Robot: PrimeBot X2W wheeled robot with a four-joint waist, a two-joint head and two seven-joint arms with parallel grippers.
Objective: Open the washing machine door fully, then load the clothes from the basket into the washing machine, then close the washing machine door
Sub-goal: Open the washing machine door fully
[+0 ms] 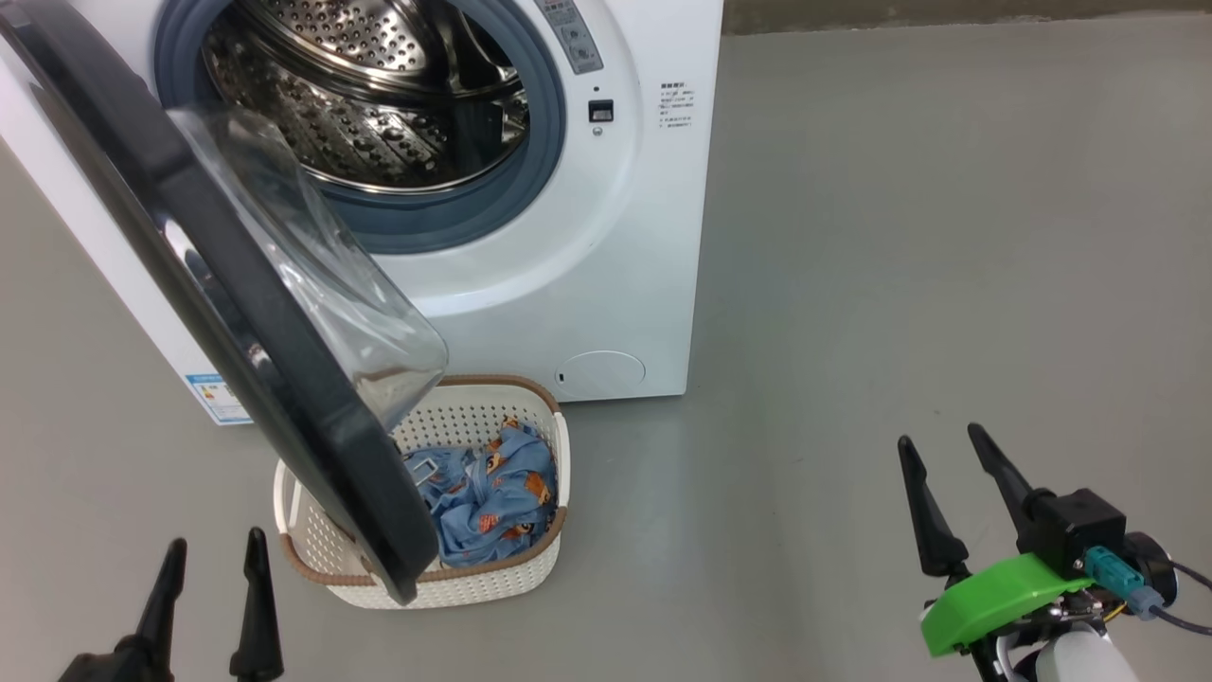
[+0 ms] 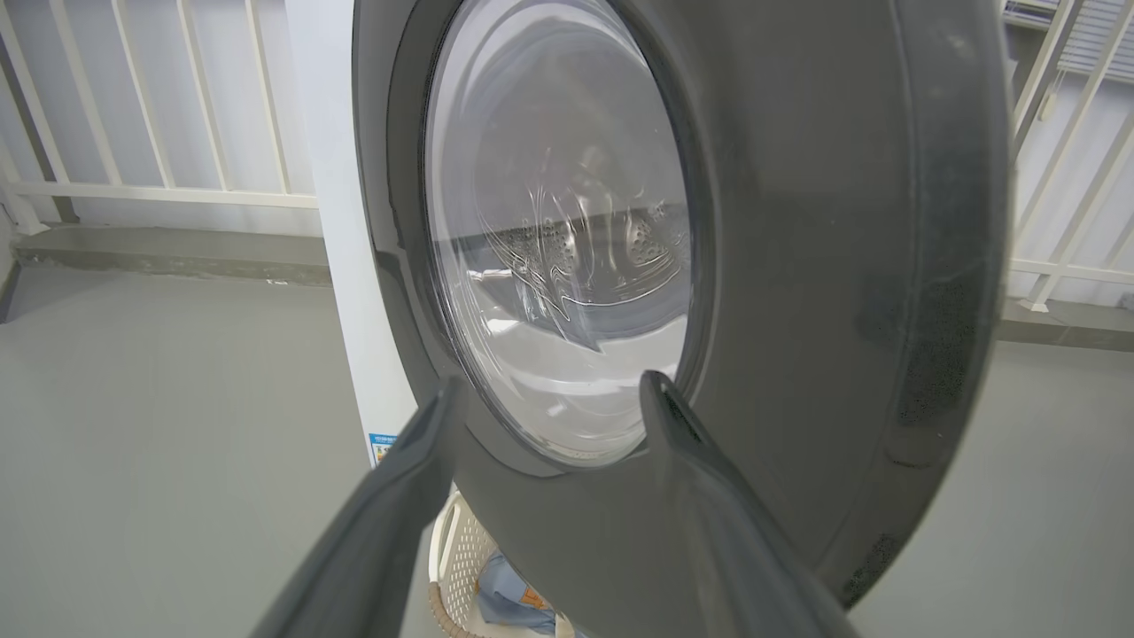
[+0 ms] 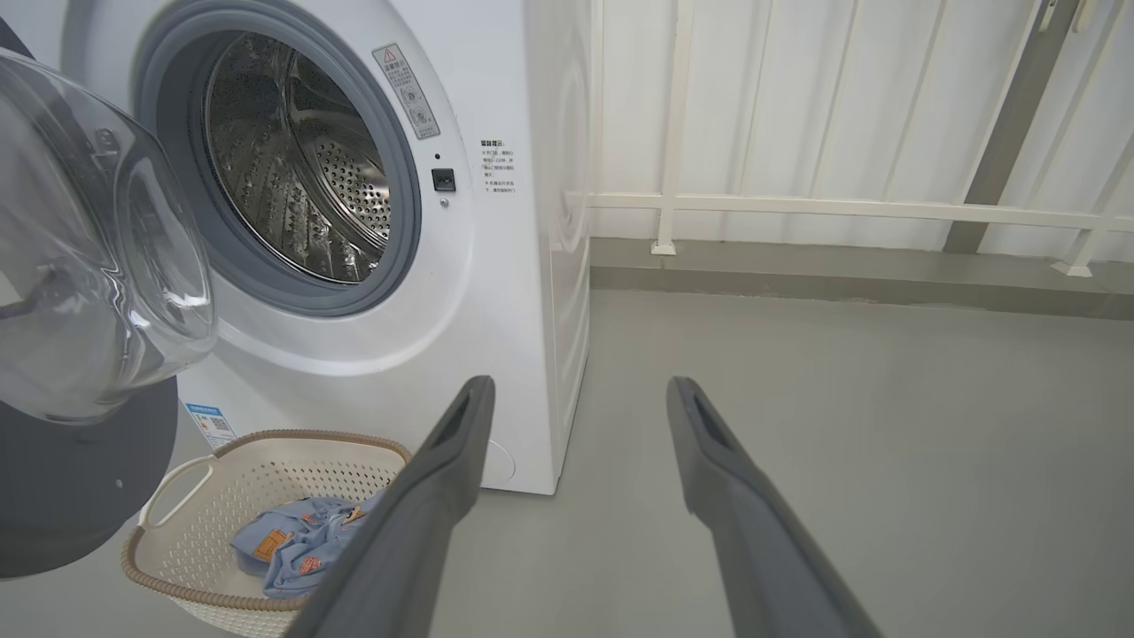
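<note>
1. Head view: the washing machine door (image 1: 360, 493) stands swung out from the washing machine (image 1: 606, 265) and hangs over the left part of the basket (image 1: 492, 583), which sits on the floor (image 1: 900, 237) just in front. The clothes (image 1: 492, 493) lie crumpled in the basket. The left gripper (image 1: 217, 538) and right gripper (image 1: 939, 436) both have their jaws apart and empty. The right one is well off to the side.
2. Left wrist view: the jaws are spread before the door's outer face, low on the window. I cannot tell if they touch it. The door looks stiff, glossy and hinged, so a push on the broad ring near its free edge should serve better than a pinch.
3. Right wrist view: the drum (image 3: 292, 168) is empty. The glass bowl (image 3: 97, 266) overhangs the basket's left side, leaving the clothes reachable from the right side. They look soft, light and limp, likely to drape and trail. I would pinch a raised fold at the heap's crest. The light basket may slide or lift.
</note>
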